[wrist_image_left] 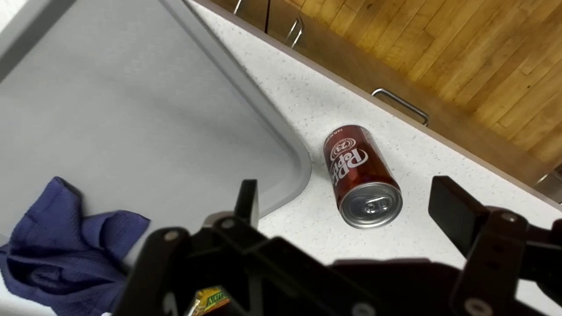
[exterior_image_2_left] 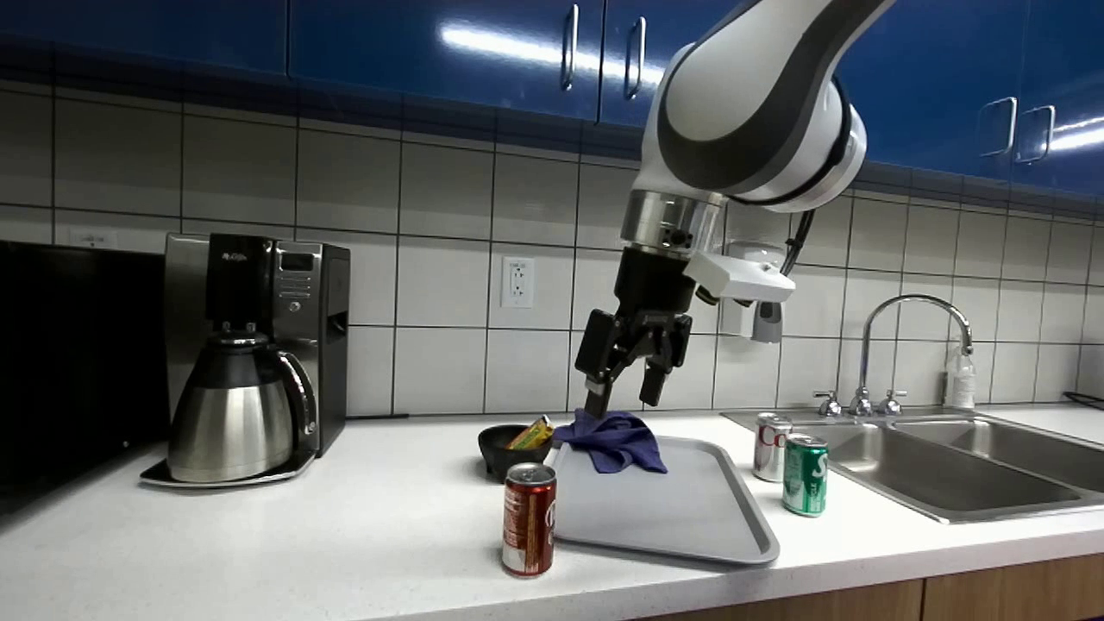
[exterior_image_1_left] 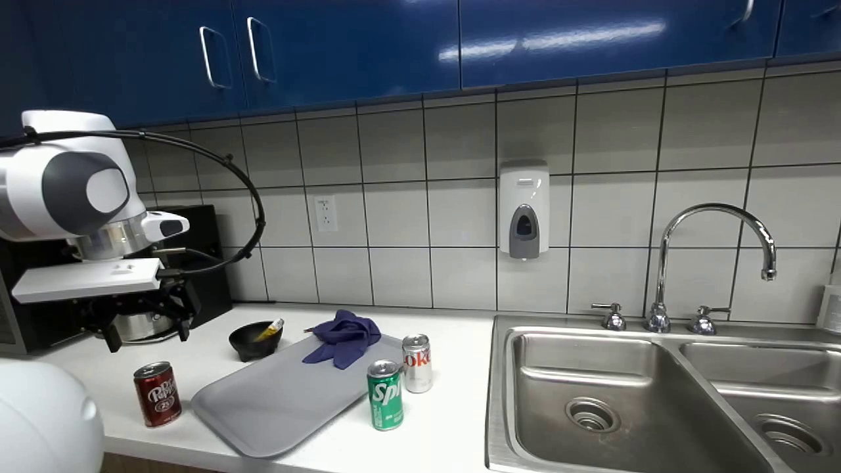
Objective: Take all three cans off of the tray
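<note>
Two black, blocky jaws hang spread apart above the speckled white surface (exterior_image_2_left: 371, 543), and we have nothing between them. We judge the unloading finished, so the step now is likely a clean retreat: we should rise straight up with the jaws parted and swing aside only once well above everything standing, since a low sweep could topple something. Lower down, untouched, the Dr Pepper can (wrist_image_left: 360, 166) stands upright at left, just beside the rounded corner of the tray (wrist_image_left: 153, 109); its glossy red wall looks slick, its lid bare metal. The tray is flat, grey and matte, with a raised rim, and a rumpled purple cloth (exterior_image_1_left: 345, 335) lies on its far part. Beyond its far left edge we see a dark, round bowl (exterior_image_2_left: 500, 453) holding a yellow packet (exterior_image_2_left: 532, 433). At right, off the tray, stand the green Sprite can (exterior_image_1_left: 386, 404) and, slightly farther, the silver Coke can (exterior_image_1_left: 418, 368), both smooth upright cylinders.
</note>
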{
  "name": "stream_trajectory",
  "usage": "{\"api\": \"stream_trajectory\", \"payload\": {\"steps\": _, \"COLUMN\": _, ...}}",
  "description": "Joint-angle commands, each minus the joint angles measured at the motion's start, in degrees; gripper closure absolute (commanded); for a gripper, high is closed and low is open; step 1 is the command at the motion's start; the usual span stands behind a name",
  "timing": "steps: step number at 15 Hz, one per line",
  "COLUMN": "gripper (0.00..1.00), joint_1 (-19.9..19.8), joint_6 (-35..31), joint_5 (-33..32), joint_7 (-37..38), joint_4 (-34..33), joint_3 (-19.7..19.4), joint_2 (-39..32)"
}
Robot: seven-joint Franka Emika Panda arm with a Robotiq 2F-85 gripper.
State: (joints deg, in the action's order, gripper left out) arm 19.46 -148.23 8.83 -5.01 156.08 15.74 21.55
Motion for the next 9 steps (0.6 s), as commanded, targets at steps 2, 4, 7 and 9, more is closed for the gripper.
{"api": "stream_trajectory", "payload": {"steps": 2, "gripper": 0.0, "joint_1": 0.43, "joint_6": -0.35, "joint_5": -1.68, "joint_7": 1.43, "joint_4": 6.98, "joint_3": -1.25, "joint_2": 9.61}}
{"api": "stream_trajectory", "payload": {"steps": 4, "gripper": 0.0, "joint_1": -0.59, "joint_6": 1.31, "joint_5": -3.04, "joint_7": 2.99, "joint_4": 3.3, "joint_3": -1.02, "joint_2": 8.26}}
{"api": "stream_trajectory", "payload": {"steps": 7, "gripper": 0.0, "joint_1": 0.67, "joint_6": 0.19, "joint_5": -2.28, "joint_7": 1.65, "joint_4": 2.88, "joint_3": -2.13, "joint_2": 6.26}}
{"api": "stream_trajectory", "payload": {"steps": 9, "gripper": 0.0, "joint_1": 0.66, "joint_6": 0.19, "joint_5": -2.35, "joint_7": 1.74, "joint_4": 2.88, "joint_3": -2.13, "joint_2": 6.32}}
